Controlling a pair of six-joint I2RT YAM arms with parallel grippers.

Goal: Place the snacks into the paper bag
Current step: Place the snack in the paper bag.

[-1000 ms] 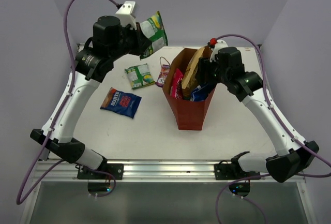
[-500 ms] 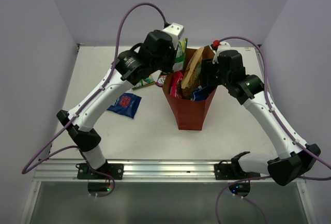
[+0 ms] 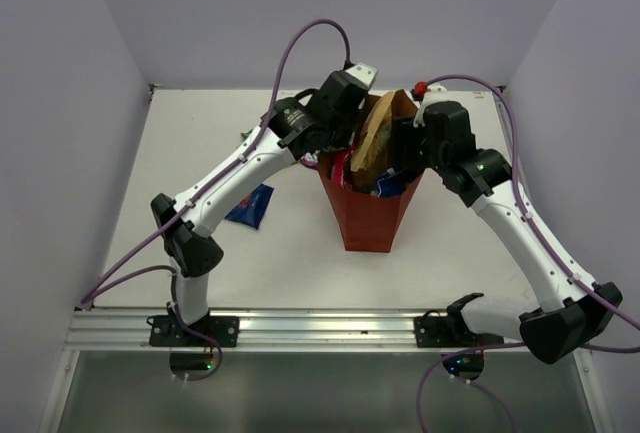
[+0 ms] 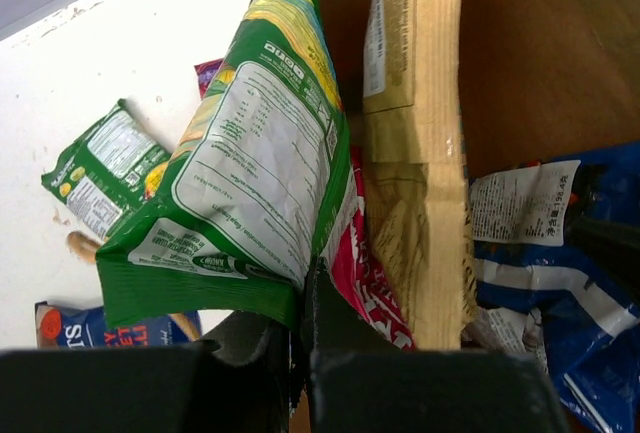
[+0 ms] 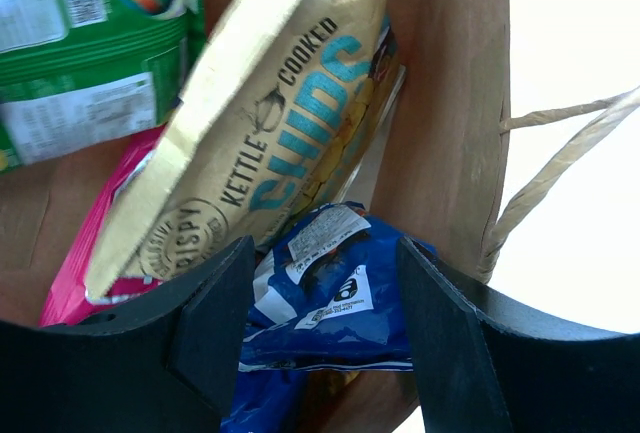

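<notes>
The red-brown paper bag [image 3: 365, 218] stands upright mid-table. It holds a tan-brown packet [image 5: 270, 143], a pink packet [image 4: 372, 273] and a blue-and-white packet [image 5: 335, 303]. My left gripper [image 4: 300, 353] is shut on the bottom edge of a green packet [image 4: 250, 163] and holds it over the bag's left rim, against the pink packet. In the top view the left gripper [image 3: 348, 121] is at the bag's mouth. My right gripper [image 5: 320, 323] is open inside the bag's right side, its fingers on either side of the blue-and-white packet, gripping nothing.
A second green packet [image 4: 100, 168] and a blue packet [image 3: 250, 208] lie on the table left of the bag. A bit of a purple packet [image 4: 208, 71] shows behind the held one. The bag's twine handle [image 5: 560, 143] hangs at its right side.
My left arm has swung right with the green packet, from above the table's back left to the bag's mouth. The right arm has barely moved.
</notes>
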